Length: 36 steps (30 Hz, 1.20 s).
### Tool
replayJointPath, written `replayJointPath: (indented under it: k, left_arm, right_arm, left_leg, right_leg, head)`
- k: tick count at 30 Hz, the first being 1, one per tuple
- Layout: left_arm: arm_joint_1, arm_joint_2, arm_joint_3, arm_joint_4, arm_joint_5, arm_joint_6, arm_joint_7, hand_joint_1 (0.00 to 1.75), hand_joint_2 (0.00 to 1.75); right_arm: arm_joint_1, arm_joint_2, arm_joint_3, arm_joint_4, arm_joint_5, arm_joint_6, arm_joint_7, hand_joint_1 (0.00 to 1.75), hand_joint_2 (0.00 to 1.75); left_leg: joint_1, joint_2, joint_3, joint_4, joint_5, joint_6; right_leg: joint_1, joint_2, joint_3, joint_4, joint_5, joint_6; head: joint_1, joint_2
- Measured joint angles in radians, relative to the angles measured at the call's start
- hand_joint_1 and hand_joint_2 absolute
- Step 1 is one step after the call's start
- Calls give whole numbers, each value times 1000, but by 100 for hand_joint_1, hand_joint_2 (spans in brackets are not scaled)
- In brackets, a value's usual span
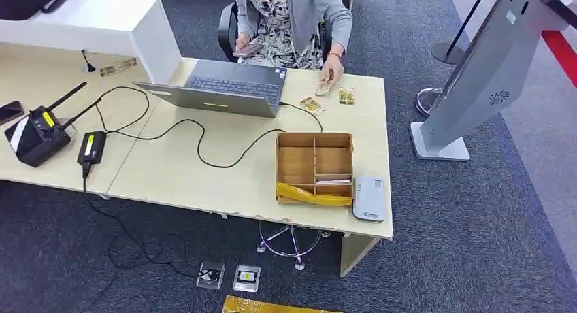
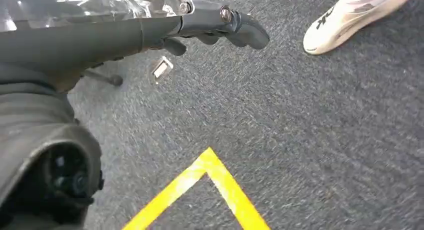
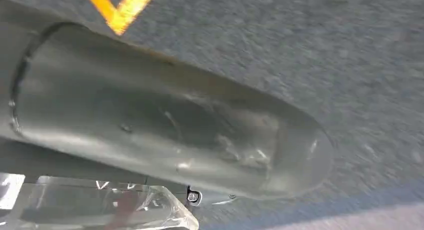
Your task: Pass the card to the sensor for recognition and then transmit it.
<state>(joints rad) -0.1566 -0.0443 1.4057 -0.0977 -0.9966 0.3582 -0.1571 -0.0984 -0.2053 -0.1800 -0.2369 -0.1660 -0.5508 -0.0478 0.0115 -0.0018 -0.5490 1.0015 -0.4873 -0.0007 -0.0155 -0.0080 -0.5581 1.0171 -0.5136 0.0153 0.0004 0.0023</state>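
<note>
From above, cards [image 1: 311, 105] lie on the table [image 1: 170, 170]; the left hand [image 2: 220, 27] hangs empty, fingers loosely curled, over carpet [image 2: 325, 140]; the right hand's [image 3: 165, 135] state is unclear.

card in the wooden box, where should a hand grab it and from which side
The card lies flat in a lower right compartment of the wooden box, walled in. Probably best to come straight down from above and pinch an edge, since the dividers seem to block any sideways approach.

Divided box [image 1: 314, 166] and laptop [image 1: 228, 88] flank open desk [image 1: 170, 173] between them.
</note>
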Motion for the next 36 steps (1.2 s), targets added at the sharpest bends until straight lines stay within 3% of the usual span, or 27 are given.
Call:
replayJointPath:
  k: [3, 6, 15, 20, 23, 26, 30, 36]
  left_arm:
    - [0, -2, 0, 0, 81, 11, -1, 0, 0]
    - [0, -6, 0, 0, 131, -6, 39, 0, 0]
    - [0, -14, 0, 0, 142, 10, 60, 0, 0]
    - [-1, -19, 0, 0, 182, 26, 48, 0, 0]
    - [-1, -21, 0, 0, 141, 99, 43, 0, 0]
    - [-1, -23, -2, 0, 98, 150, -21, 0, 0]
    - [-4, -24, 0, -5, 171, 152, -90, 0, 0]
    - [-5, -26, -1, -5, 111, 179, -49, 0, 0]
  right_arm:
    - [2, 32, -12, 13, 22, -5, 37, 0, 0]
    - [5, 61, -12, 24, 40, -5, 57, 0, 0]
    - [9, 95, -13, 35, 75, 19, 55, 0, 0]
    - [9, 104, -12, 36, 79, 32, 58, 0, 0]
    - [9, 111, -12, 38, 80, 33, 68, 0, 0]
    - [9, 116, -12, 39, 80, 33, 68, 0, 0]
    - [10, 125, -12, 42, 92, 50, 56, 0, 0]
    - [10, 137, -11, 44, 97, 68, 29, 0, 0]
  left_leg:
    - [0, 0, 0, 0, 0, 0]
    - [0, 0, 0, 0, 0, 0]
    - [0, 0, 0, 0, 0, 0]
    - [0, 0, 0, 0, 0, 0]
    - [0, 0, 0, 0, 0, 0]
    - [0, 0, 0, 0, 0, 0]
    - [0, 0, 0, 0, 0, 0]
    - [0, 0, 0, 0, 0, 0]
  right_leg:
    - [0, 1, 0, 0, 0, 0]
    - [0, 0, 0, 0, 0, 0]
    - [0, 0, 0, 0, 0, 0]
    - [0, 0, 0, 0, 0, 0]
    - [0, 0, 0, 0, 0, 0]
    - [0, 0, 0, 0, 0, 0]
    - [0, 1, 0, 0, 0, 0]
    - [0, 0, 0, 0, 0, 0]
  head:
    - [0, 0]
    - [0, 0]
    - [0, 0]
    - [0, 0]
    - [0, 0]
    - [0, 0]
    - [0, 0]
    - [0, 0]
